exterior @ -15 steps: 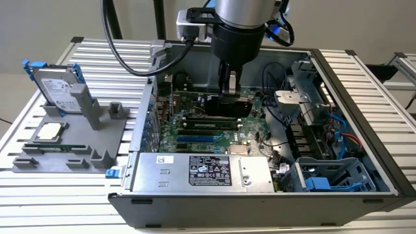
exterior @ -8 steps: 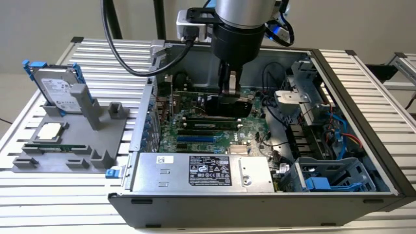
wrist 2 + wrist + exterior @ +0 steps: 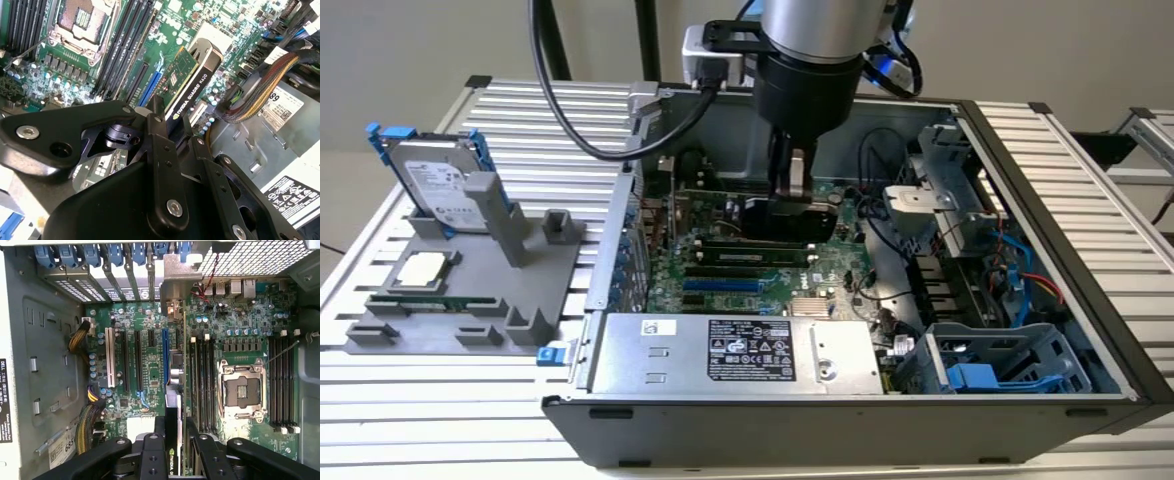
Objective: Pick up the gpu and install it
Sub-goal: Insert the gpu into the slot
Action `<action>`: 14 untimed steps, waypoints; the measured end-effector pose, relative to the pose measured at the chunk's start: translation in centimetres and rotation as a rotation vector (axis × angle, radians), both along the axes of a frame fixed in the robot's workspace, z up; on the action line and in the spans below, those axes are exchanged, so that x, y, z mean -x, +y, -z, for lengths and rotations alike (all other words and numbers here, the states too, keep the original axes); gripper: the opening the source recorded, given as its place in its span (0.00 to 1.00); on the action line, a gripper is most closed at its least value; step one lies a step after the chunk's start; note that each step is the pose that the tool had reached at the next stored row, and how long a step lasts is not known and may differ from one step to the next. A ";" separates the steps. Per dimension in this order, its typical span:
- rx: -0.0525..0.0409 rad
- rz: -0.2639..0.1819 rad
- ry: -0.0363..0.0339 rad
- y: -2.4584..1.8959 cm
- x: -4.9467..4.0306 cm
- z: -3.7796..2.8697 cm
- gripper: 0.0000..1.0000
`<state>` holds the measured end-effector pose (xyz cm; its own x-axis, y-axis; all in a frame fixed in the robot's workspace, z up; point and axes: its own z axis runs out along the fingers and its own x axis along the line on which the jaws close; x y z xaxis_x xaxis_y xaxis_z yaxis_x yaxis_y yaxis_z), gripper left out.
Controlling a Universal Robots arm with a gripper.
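gpu [image 3: 187, 80] clamped between the jaws

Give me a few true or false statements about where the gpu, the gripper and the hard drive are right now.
1. The hard drive stands in the gray fixture, outside the case. True.
2. The gpu lies on the fixture. False: it is inside the case, above the motherboard.
3. The gripper grips the gpu. True.
4. A cooler covers the CPU socket. False: the socket is bare.
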<state>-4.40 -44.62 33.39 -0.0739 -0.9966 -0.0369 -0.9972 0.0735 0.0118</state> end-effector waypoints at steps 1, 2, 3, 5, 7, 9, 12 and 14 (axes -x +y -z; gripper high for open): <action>0.0013 0.000 0.0000 0.00 0.00 0.12 0.00; 0.0024 0.000 0.0000 0.00 0.00 0.23 0.00; 0.0035 0.001 0.0000 0.00 0.00 0.34 0.00; 0.0057 0.001 0.0001 0.00 0.00 0.57 0.00; 0.0070 0.001 0.0000 0.00 0.00 0.81 0.00; 0.0080 0.001 0.0001 0.00 0.00 0.92 0.00; 0.0081 0.001 0.0001 0.00 0.00 0.93 0.00; 0.0077 0.001 -0.0001 0.00 0.01 0.98 0.00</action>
